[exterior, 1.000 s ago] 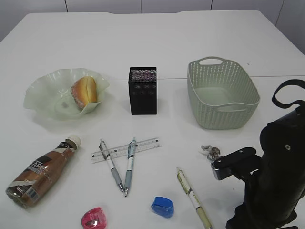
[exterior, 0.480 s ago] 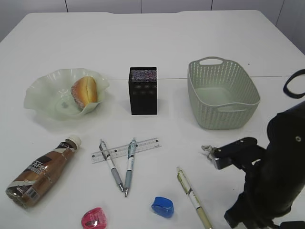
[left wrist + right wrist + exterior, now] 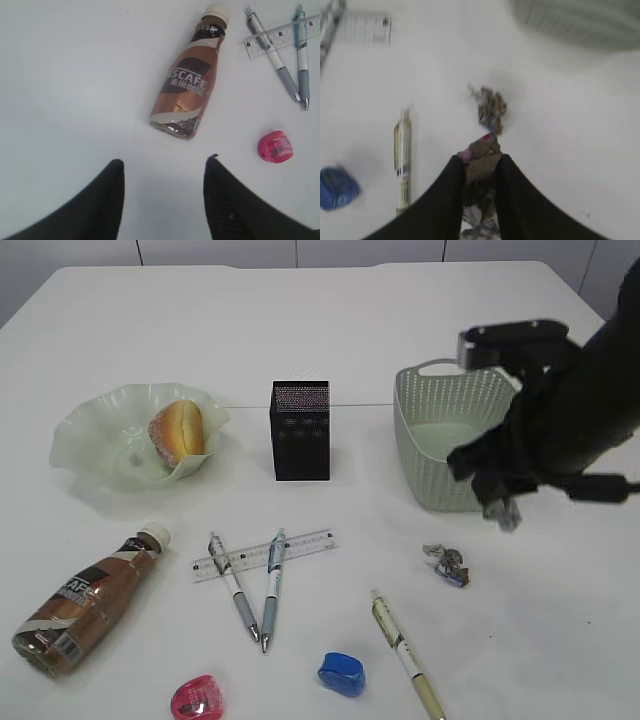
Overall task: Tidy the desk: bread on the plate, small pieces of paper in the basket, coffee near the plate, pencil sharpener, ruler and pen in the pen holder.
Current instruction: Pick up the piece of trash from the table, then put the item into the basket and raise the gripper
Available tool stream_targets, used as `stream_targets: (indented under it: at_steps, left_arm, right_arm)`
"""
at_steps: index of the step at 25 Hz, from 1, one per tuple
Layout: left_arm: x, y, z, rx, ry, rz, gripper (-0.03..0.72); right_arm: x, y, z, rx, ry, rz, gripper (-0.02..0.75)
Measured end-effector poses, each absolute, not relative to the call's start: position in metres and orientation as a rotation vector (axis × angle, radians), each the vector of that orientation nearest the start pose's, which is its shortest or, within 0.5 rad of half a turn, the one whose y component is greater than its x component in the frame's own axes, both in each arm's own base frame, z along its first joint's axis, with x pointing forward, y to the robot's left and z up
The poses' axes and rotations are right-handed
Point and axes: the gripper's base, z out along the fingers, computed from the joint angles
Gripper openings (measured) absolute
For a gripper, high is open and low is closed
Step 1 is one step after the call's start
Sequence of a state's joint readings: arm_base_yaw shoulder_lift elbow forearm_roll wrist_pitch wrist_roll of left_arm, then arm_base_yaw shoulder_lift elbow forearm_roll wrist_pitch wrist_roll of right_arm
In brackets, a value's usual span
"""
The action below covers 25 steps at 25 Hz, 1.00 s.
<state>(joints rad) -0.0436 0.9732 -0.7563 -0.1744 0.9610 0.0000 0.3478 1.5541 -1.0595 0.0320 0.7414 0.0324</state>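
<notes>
Two paper scraps, one in our grasp

We grip one crumpled paper piece [image 3: 479, 172] in our right gripper [image 3: 502, 510], raised just before the basket [image 3: 468, 435], which lies ahead. Another scrap [image 3: 445, 563] rests below on the table. Our left gripper [image 3: 162, 187] hangs open, empty, near the coffee bottle [image 3: 190, 87].

A white counter [image 3: 330, 310] is filling the room under even light, while a pale paneled wall [image 3: 220, 250] is running behind it.

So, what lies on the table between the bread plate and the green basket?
Only the black pen holder stands between the plate and the basket; the exterior view shows it.
</notes>
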Motion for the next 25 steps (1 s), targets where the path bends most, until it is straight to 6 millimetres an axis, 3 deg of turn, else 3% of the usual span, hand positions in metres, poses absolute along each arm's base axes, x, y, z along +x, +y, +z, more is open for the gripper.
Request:
stream_targets:
  at_steps: [6, 13, 15, 20, 25]
  left_arm:
    - [0.166, -0.02, 0.288, -0.028, 2.656, -0.237, 0.38]
    - [0.165, -0.02, 0.287, -0.027, 2.667, -0.238, 0.38]
    - [0.165, -0.02, 0.287, -0.027, 2.671, -0.238, 0.38]
    - [0.164, -0.02, 0.287, -0.026, 2.681, -0.239, 0.379]
    - [0.164, -0.02, 0.287, -0.025, 2.685, -0.239, 0.38]
  right_arm:
    - [0.346, 0.091, 0.268, -0.263, 2.573, 0.139, 0.155]
    - [0.403, 0.1, 0.255, -0.259, 2.514, 0.117, 0.173]
    - [0.413, 0.101, 0.251, -0.272, 2.503, 0.098, 0.23]
    - [0.426, 0.103, 0.245, -0.283, 2.495, 0.071, 0.48]
    - [0.419, 0.103, 0.249, -0.259, 2.557, 0.101, 0.545]
